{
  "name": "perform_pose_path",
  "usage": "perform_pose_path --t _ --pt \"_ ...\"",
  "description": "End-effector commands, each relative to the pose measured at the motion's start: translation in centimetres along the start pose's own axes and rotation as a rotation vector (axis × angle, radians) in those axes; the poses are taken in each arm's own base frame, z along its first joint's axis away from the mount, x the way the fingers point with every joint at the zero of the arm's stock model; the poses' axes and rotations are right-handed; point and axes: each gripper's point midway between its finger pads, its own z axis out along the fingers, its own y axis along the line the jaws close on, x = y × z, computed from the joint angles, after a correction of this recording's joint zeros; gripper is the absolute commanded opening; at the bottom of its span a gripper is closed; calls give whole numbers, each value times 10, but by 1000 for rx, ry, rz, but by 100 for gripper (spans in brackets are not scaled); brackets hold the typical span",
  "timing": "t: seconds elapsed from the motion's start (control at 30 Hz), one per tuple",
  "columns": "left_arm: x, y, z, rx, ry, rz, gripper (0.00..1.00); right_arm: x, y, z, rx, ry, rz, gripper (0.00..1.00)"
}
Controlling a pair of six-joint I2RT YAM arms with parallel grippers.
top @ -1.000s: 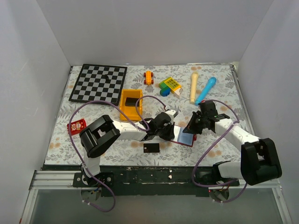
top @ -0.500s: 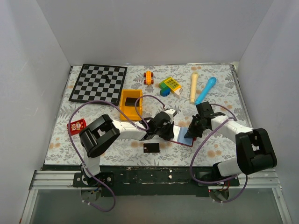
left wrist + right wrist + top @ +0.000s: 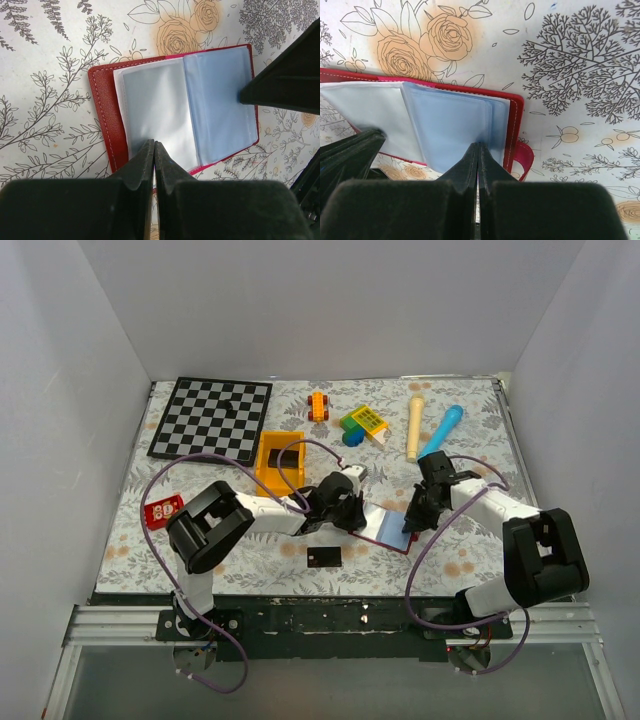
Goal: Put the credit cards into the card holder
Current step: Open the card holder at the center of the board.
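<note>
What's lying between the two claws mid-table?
The open maroon card holder, pale blue pockets up, lies between the left gripper and right gripper, both shut, their tips over its pages. The overhead view shows this.

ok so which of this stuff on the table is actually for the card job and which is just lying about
For the job: open maroon card holder; black card near the front edge; black piece in the yellow bin, likely another card.
Just lying about: chessboard; orange toy car; block toy; cream stick; blue marker; small red item.
</note>
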Motion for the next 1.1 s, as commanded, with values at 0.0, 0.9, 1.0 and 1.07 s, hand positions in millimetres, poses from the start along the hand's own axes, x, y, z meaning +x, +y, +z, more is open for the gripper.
perform_pose_path --t 0.0,0.9,1.0,1.07 --pt "32 26 -8 -72 83 -7 0 -10 -5 -3 64 -12 -32 1" --pt "29 2 -33 -43 57 -39 0 -32 29 -30 -62 -77 -102 1" --pt "10 -10 -32 -17 26 -15 0 -33 43 -42 -158 -126 -108 1" --pt "1 -16 -30 -4 17 -3 0 -32 47 -45 -193 -135 -112 1"
